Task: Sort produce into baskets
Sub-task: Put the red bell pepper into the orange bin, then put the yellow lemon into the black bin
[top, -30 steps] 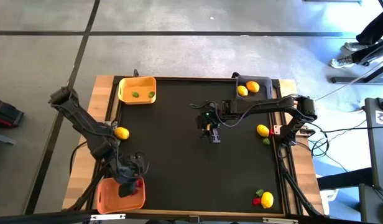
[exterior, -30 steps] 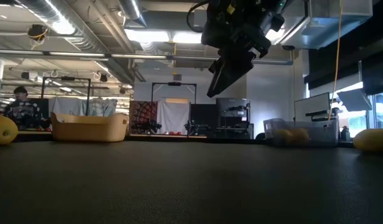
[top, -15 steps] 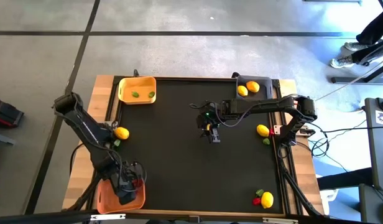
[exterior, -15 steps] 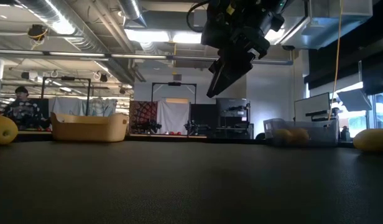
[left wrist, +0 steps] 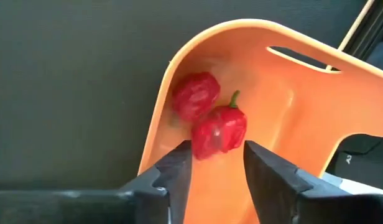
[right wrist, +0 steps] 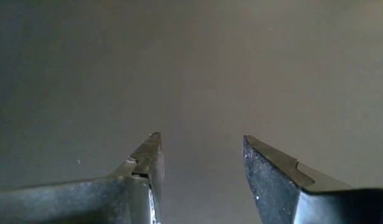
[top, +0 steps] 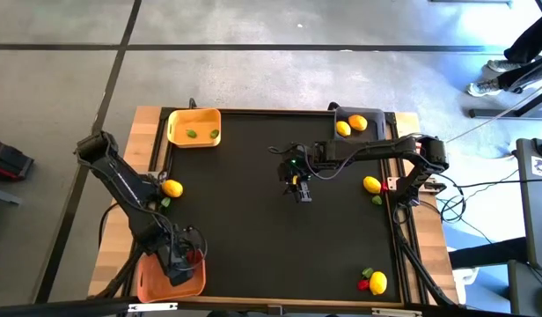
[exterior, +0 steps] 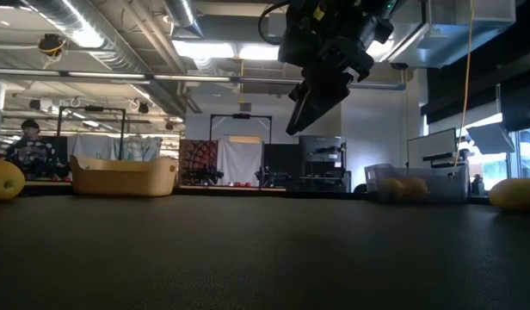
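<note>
Your left end effector hangs over the orange basket at the desk's near left corner, fingers apart, two red peppers beyond them. Your right end effector waits mid-desk, fingers apart.

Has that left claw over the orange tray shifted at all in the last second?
Yes. The left gripper has drawn back from the tray's inner edge toward the middle of the orange basket, where two red peppers lie beyond its open fingers.
</note>
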Available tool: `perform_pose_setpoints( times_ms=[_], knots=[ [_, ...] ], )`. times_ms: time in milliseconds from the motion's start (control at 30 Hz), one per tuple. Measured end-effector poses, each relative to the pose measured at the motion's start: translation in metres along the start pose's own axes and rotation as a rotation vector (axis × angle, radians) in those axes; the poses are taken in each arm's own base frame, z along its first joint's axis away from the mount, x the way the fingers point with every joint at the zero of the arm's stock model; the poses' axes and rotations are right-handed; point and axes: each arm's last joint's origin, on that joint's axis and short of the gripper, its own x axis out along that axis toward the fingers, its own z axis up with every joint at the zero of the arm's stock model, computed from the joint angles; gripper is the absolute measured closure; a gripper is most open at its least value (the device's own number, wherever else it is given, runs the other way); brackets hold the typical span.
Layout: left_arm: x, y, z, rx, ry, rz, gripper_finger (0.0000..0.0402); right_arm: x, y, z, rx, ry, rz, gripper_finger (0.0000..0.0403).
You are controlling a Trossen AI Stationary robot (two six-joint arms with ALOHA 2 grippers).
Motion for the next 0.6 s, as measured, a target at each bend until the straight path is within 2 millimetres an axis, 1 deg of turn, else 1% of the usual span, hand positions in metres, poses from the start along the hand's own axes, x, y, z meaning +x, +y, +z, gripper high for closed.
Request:
perform_pose_setpoints(
  times_ms=[200,333,467,600],
  knots=[
    [0.0,0.001,0.005,-0.017,-0.004,0.0,0.0229,0.0,0.0,0.0,0.0,0.001,0.0,0.0235],
    [-0.002,0.002,0.011,0.0,0.026,-0.019,0.0217,0.0,0.0,0.0,0.0,0.001,0.0,0.0235],
    [-0.013,0.004,0.016,0.015,0.01,-0.061,0.0214,0.0,0.0,0.0,0.0,0.004,0.001,0.0235],
    [-0.029,0.009,0.02,-0.003,-0.012,-0.117,0.0215,0.0,0.001,-0.002,0.004,0.023,0.005,0.0235]
  ],
)
